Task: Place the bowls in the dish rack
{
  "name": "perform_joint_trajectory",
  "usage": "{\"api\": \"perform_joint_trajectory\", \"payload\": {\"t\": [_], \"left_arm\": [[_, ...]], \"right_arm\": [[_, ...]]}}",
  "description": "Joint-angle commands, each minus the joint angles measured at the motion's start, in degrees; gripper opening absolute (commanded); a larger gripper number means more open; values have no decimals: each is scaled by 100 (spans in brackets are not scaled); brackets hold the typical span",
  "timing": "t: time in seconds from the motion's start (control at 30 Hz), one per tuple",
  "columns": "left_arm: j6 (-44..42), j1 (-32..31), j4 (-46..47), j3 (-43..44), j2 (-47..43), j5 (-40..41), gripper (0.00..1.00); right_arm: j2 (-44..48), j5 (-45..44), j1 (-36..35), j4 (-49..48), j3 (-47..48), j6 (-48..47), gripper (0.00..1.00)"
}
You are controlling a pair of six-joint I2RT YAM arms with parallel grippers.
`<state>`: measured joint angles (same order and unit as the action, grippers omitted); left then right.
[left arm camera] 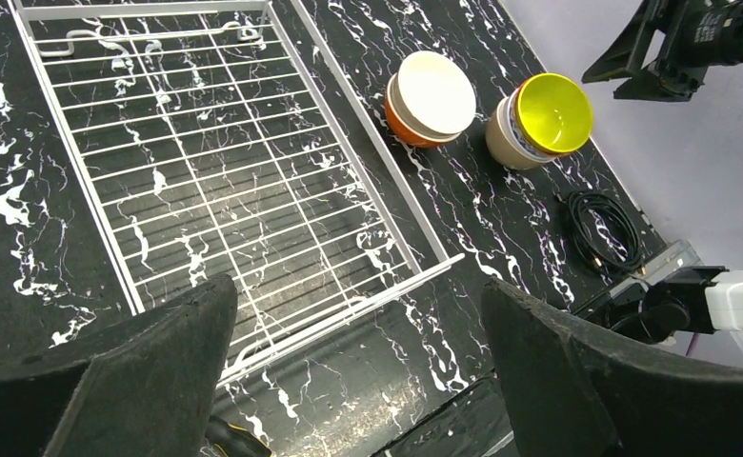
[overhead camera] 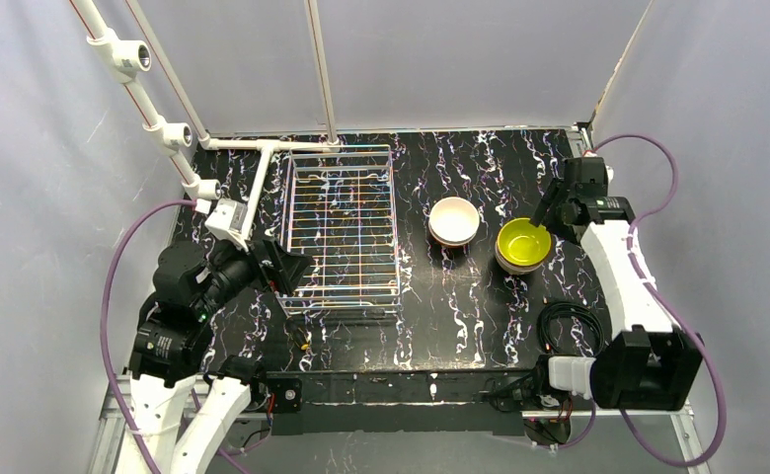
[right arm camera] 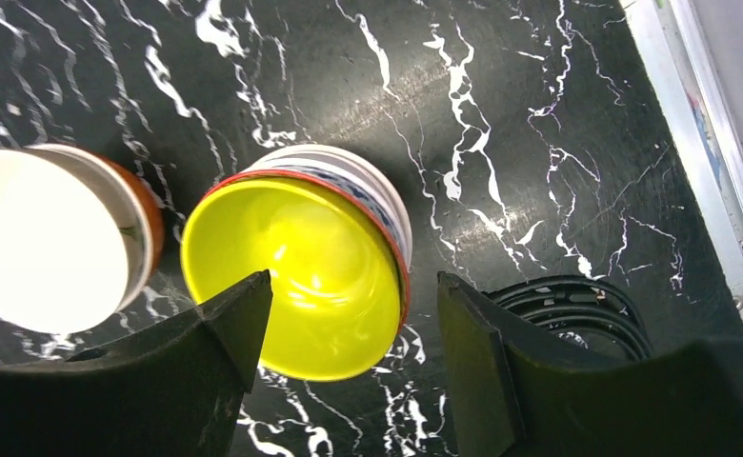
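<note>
The dish rack [overhead camera: 397,229], a white wire basket, lies empty at the back left of the black marbled table; it also shows in the left wrist view [left arm camera: 401,205]. To its right stand two stacks of bowls. One has a whitish-inside bowl [overhead camera: 454,219] nested in an orange bowl [left arm camera: 408,129]. The other has the lime-yellow bowl [overhead camera: 523,241] on top of a blue-and-white patterned bowl [right arm camera: 372,195] and a beige bowl [left arm camera: 499,143]. My left gripper [overhead camera: 292,267] is open and empty by the rack's near left corner. My right gripper [overhead camera: 549,212] is open above the lime-yellow bowl [right arm camera: 291,276].
A coiled black cable [overhead camera: 571,326] lies on the table near the right arm's base, in front of the lime-yellow stack. A white pipe frame [overhead camera: 263,148] runs along the rack's far left side. Grey sheets wall the table on three sides.
</note>
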<state>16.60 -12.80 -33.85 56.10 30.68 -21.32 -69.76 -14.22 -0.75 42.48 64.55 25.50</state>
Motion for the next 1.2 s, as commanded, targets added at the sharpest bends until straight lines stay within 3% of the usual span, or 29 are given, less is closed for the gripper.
{"api": "perform_joint_trajectory", "payload": {"t": [0.0, 0.17, 0.33, 0.53, 0.63, 0.73, 0.8, 0.93, 1.07, 1.17], "left_arm": [[9, -57, -13, -34, 24, 247, 98], [12, -114, -270, 171, 133, 599, 98], [172, -133, -263, 209, 163, 392, 98], [294, -135, -427, 163, 193, 196, 98], [292, -130, -537, 165, 202, 219, 98], [323, -134, -588, 160, 209, 245, 98], [349, -134, -623, 165, 211, 233, 98], [361, -142, -671, 158, 202, 291, 98], [451, -144, -413, 226, 368, 49, 98], [599, -144, -295, 305, 498, -127, 98]], "right_arm": [[-555, -14, 8, -1, 89, -524, 72], [-785, 133, 19, -335, -48, -507, 59], [-927, 29, 20, -344, -228, -200, 28], [-983, 177, 180, -382, -396, -52, 24], [-907, 161, 181, -364, -379, 21, 25], [-800, 82, 181, -176, -210, 59, 56], [-653, 85, 181, -42, -80, 73, 64], [-278, 365, 176, 161, 219, -23, 67], [3, 1741, 84, -226, 41, -298, 66], [95, 2168, -337, -473, -189, -381, 67]]}}
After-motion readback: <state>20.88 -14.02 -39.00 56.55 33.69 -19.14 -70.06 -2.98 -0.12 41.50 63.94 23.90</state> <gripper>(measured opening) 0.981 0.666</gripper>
